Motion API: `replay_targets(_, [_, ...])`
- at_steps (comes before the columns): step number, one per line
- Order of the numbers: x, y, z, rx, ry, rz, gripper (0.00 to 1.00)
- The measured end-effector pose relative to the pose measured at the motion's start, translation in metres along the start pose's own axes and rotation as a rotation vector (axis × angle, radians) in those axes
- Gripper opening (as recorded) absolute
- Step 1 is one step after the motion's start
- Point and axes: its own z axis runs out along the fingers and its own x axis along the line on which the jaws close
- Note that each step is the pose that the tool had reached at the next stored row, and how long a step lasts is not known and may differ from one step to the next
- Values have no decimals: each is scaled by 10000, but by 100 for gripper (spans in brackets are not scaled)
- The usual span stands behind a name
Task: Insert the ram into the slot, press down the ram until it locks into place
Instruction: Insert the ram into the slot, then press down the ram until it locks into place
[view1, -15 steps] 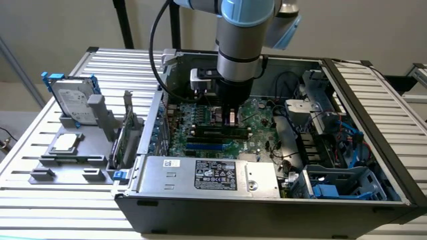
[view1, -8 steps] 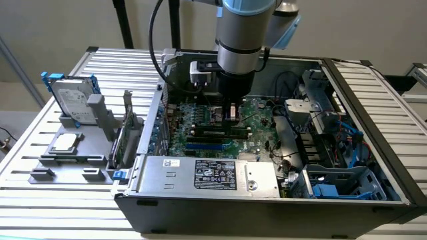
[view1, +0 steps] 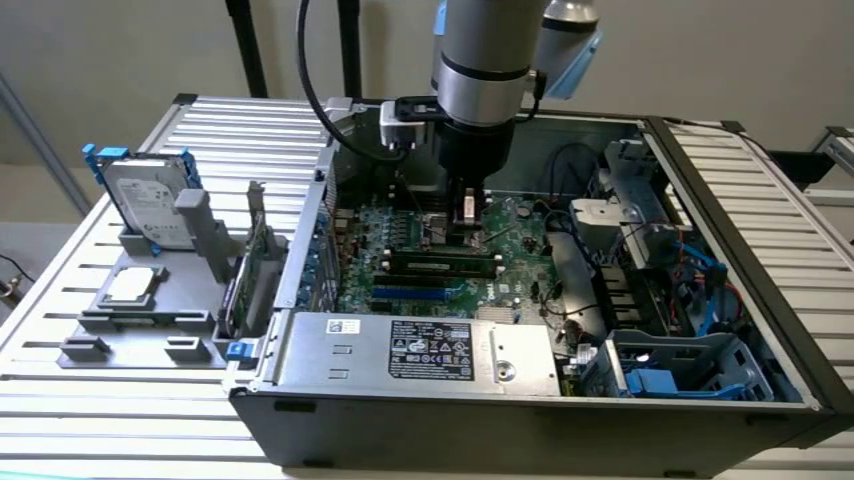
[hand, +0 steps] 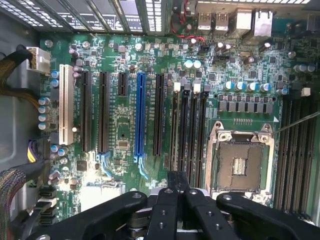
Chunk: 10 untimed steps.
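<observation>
At the exterior view's left, a grey fixture (view1: 120, 320) carrying a hard drive (view1: 140, 195) is seen on the slatted table (view1: 80, 420), just beside the open computer case (view1: 400, 420). Inside the case, just behind the blue slot (view1: 416, 293), the ram (view1: 441, 265) is found. It is a green stick with black chips and is laid along the slot (view1: 384, 266), among the parallel black sockets. It appears to be placed in the socket already, but it cannot be told whether the end clips are locked.

For the pressing step, it is judged that the force should be applied straight down on the upper edge of the stick, never at an angle. In this way the motherboard is not bent and the stick is not tilted out of its guides. Both ends should be brought down evenly until the clips are closed.

A little further toward the exterior view's right, the gripper (view1: 467, 232) is held low over the board, near the ram and slightly behind it. Contact between them cannot be confirmed. In the wrist view, the fingers (hand: 173, 182) are pressed together and nothing is seen between them.
</observation>
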Motion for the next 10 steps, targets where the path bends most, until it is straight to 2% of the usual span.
replay_targets(10, [0, 0, -2, 1, -1, 0, 10])
